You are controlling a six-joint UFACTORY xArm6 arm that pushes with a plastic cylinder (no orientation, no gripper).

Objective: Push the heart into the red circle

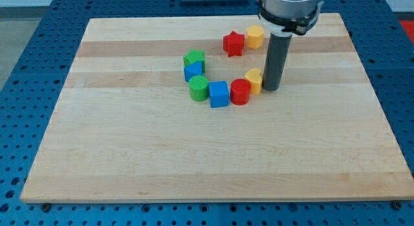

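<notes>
A yellow heart [254, 79] lies just right of the board's middle, touching the red circle [240, 91] at its lower left. My tip [271, 89] stands right against the heart's right side. The rod hides part of the heart's right edge.
A blue cube [219, 94] touches the red circle's left, with a green circle [199, 87] beside it. A blue block [193, 72] and a green block [194, 58] sit above those. A red star [233, 43] and a yellow hexagon [255, 36] lie near the view's top.
</notes>
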